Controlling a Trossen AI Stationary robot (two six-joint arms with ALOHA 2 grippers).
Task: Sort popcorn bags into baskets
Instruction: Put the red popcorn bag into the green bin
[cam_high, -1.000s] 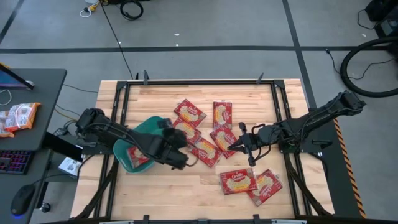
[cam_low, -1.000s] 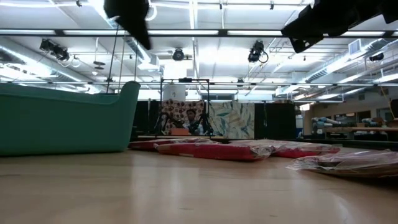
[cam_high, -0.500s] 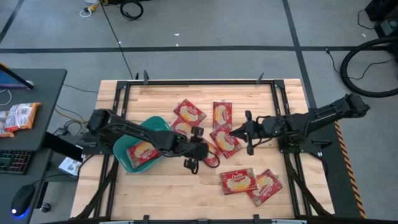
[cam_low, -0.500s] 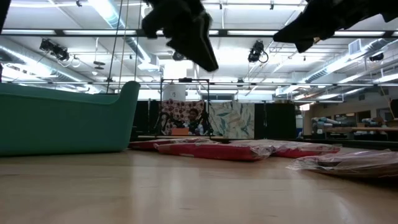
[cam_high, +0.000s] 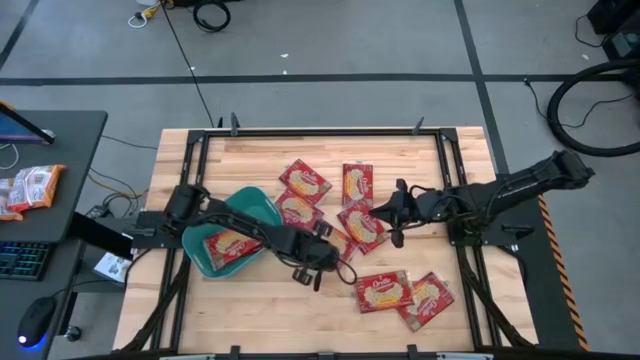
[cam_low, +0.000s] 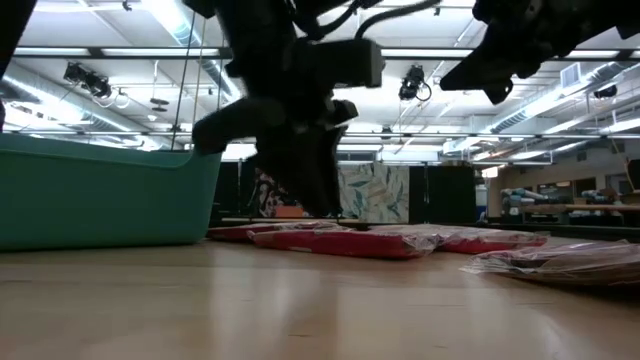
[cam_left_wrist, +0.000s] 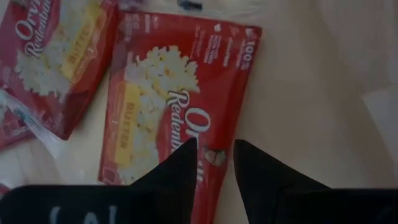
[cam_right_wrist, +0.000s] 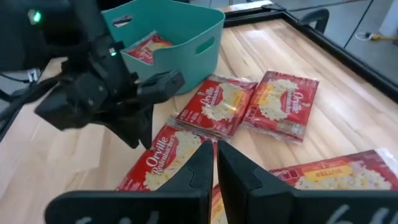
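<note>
Claw tips of the left claw (cam_left_wrist: 214, 163) sit just above the long edge of a popcorn bag (cam_left_wrist: 177, 106), parted by a narrow gap and holding nothing. We judge these packets light, thin and crinkly, with slick film that could slide on the wood, so we would pinch an edge or corner rather than press on the flat middle. In the high view that bag (cam_high: 338, 243) lies just beside the teal basket (cam_high: 196, 253), which already holds one packet (cam_high: 228, 243). The right claw (cam_right_wrist: 216, 163) hovers over the middle cluster, its tips nearly together and empty. Other bags lie flat towards the far side (cam_high: 305, 182) and the near right corner (cam_high: 384, 291). The bench (cam_high: 250, 303) is pale, smooth wood in a dark frame; beyond it stretches grey floor with cables, and a side desk.
</note>
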